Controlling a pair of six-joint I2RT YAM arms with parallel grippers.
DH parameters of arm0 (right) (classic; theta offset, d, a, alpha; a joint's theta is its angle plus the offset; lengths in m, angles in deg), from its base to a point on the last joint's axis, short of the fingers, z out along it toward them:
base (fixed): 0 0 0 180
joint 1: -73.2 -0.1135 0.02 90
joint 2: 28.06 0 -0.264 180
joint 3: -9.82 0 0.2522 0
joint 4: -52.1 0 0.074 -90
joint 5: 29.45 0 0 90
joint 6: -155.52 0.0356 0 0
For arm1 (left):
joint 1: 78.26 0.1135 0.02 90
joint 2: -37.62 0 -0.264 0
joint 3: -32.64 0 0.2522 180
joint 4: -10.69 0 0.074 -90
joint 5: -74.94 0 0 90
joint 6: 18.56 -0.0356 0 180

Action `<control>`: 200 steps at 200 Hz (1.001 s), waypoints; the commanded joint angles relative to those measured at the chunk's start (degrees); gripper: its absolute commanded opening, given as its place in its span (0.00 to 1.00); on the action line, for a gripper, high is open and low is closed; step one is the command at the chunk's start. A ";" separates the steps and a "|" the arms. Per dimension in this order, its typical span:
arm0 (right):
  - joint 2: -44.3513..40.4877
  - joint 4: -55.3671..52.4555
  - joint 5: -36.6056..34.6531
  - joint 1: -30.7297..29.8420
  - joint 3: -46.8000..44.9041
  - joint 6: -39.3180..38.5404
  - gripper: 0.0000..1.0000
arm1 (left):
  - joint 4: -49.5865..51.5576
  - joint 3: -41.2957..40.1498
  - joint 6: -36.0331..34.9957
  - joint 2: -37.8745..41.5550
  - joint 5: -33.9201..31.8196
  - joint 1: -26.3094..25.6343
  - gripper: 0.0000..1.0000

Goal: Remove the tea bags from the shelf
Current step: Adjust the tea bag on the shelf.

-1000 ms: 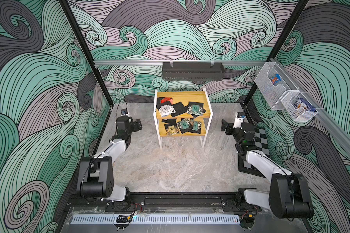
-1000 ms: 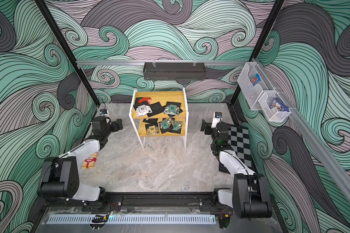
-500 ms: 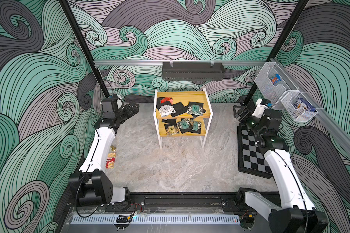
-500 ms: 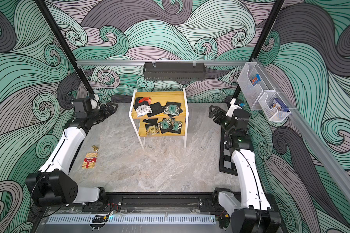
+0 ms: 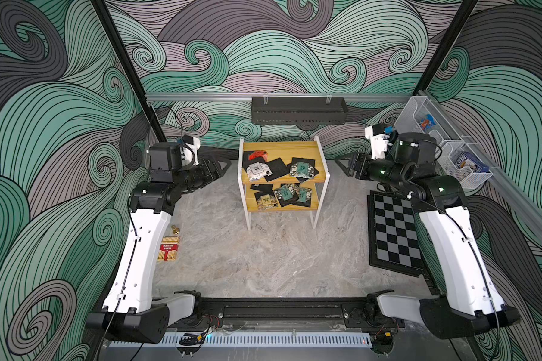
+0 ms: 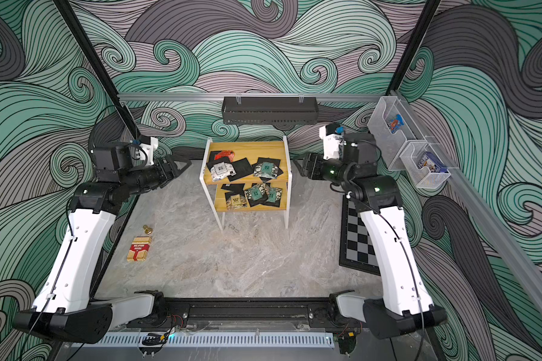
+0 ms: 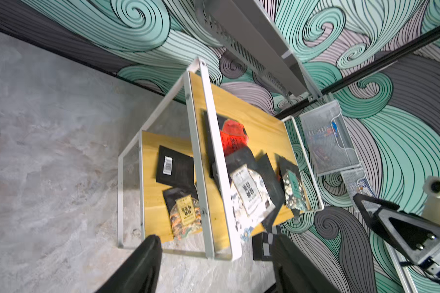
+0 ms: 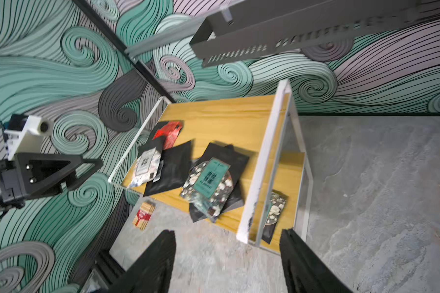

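The tea bags (image 5: 280, 170) lie scattered over both yellow boards of the shelf (image 5: 283, 149), which stands at the back of the counter (image 5: 263, 259). My left pincer (image 5: 225, 164) and right pincer (image 5: 341, 164) hover either side, both spread, clear of the shelf.

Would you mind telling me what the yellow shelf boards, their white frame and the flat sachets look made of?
Yellow shelf boards: likely wood, matte, faint grain.
Thin white frame: probably painted metal, paint chipped at one corner.
Flat square sachets: glossy crinkled foil or plastic film, black backs.
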 commanded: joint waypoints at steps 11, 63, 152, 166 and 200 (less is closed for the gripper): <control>4.79 -13.13 -5.89 -8.03 8.95 -8.53 0.69 | 4.07 0.97 0.00 1.44 1.52 -1.34 0.67; 14.29 -18.94 -15.36 -19.31 20.51 -14.40 0.64 | 4.12 0.72 0.27 1.32 2.22 -3.86 0.57; 24.89 -20.01 -26.05 -25.47 28.89 -19.06 0.77 | 4.86 -0.44 -0.34 1.05 1.60 -4.95 0.56; 25.73 -19.95 -26.80 -25.57 29.19 -19.75 0.79 | 4.99 -0.50 -0.37 0.96 1.60 -5.04 0.56; 28.41 -19.90 -28.11 -25.53 30.60 -21.72 0.82 | 5.07 -0.50 -0.45 0.71 1.59 -5.04 0.56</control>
